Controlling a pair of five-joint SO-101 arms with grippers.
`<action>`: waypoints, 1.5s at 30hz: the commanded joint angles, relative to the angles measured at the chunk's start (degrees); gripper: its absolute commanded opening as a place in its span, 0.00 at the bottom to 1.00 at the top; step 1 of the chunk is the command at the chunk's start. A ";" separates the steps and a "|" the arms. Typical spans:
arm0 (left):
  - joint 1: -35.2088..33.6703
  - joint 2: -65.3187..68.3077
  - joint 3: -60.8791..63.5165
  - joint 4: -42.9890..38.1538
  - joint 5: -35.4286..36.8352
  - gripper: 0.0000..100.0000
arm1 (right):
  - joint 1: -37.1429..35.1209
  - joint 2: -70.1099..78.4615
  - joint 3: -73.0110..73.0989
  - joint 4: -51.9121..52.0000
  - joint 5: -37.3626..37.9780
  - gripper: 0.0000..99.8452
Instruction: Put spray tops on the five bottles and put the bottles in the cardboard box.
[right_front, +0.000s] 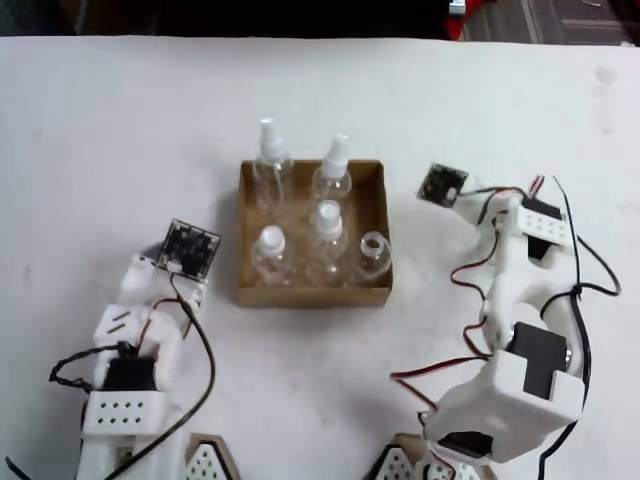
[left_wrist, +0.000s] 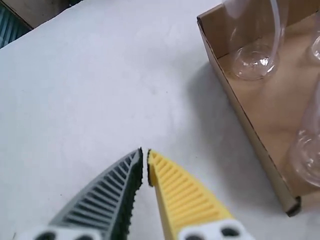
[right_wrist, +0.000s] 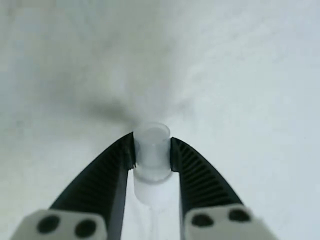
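The cardboard box (right_front: 312, 294) stands mid-table with several clear bottles upright in it. Spray tops sit on the two back bottles (right_front: 270, 165) (right_front: 333, 170) and on two front ones (right_front: 271, 250) (right_front: 328, 235). The front right bottle (right_front: 374, 250) has a bare neck. My right gripper (right_wrist: 151, 146) is shut on a white spray top (right_wrist: 151, 167) above the bare tabletop, to the right of the box. My left gripper (left_wrist: 145, 156) is shut and holds nothing; it hangs over the table left of the box wall (left_wrist: 240, 107), with a bottle base (left_wrist: 254, 55) showing inside.
The left arm (right_front: 130, 360) rests at the front left and the right arm (right_front: 530, 290) at the front right, trailing red and black wires. White tabletop (right_front: 120, 150) surrounds the box. The table's dark far edge (right_front: 250, 25) runs along the back.
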 joint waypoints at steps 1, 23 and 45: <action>0.66 -0.84 -0.62 -1.41 -0.53 0.03 | -1.80 -3.03 -2.11 -0.13 -10.55 0.02; 0.31 -0.84 -0.88 -1.41 -0.53 0.03 | -17.89 -45.14 -17.49 20.18 -48.97 0.02; 0.22 -0.84 -1.76 -1.32 -0.53 0.03 | -37.05 -51.56 -5.27 -2.77 -72.53 0.02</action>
